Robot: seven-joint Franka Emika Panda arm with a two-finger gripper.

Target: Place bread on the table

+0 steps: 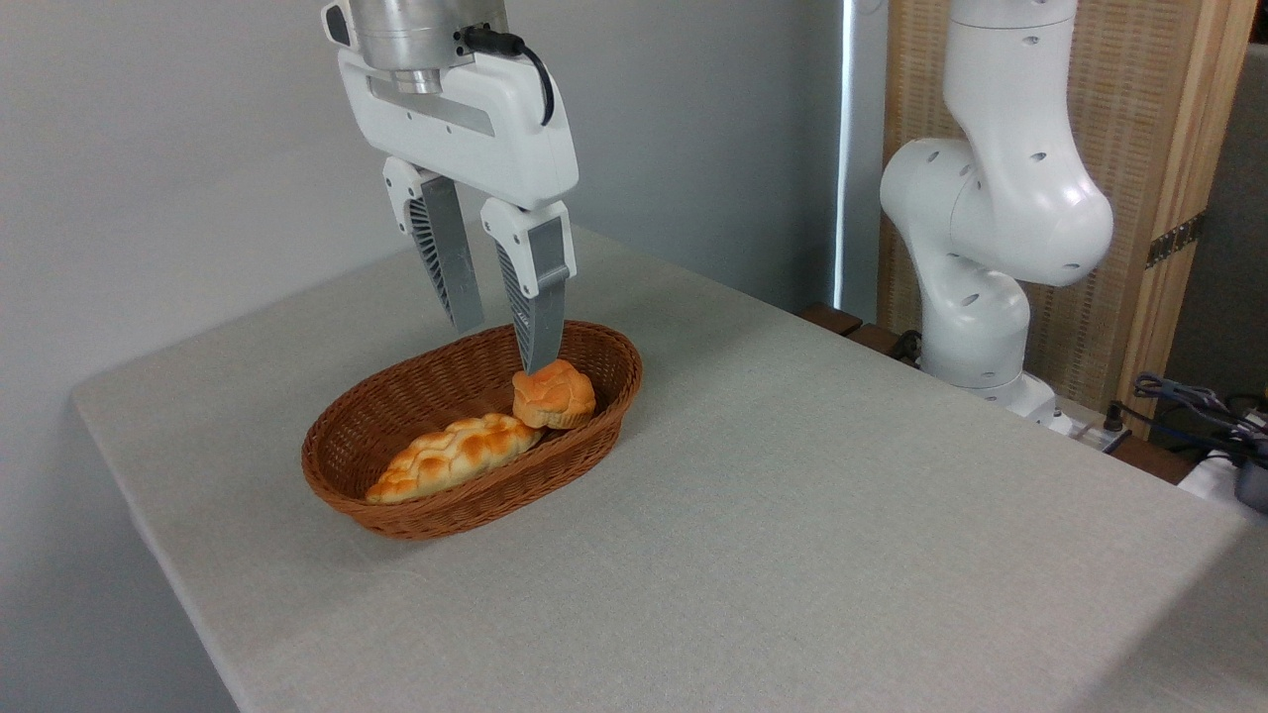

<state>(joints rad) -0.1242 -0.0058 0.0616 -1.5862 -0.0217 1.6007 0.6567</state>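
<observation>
Golden, lumpy bread (pixel 554 394) in the basket (pixel 416 515) looks light and soft — gripper (pixel 503 347) open above; pinch its sides gently.

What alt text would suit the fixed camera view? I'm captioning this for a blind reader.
A white robot gripper, fingers open, hangs over a brown wicker basket on a grey table, one fingertip well above a small round golden bun. A longer, paler braided loaf lies beside the bun in the basket; the robot's base stands right.
</observation>
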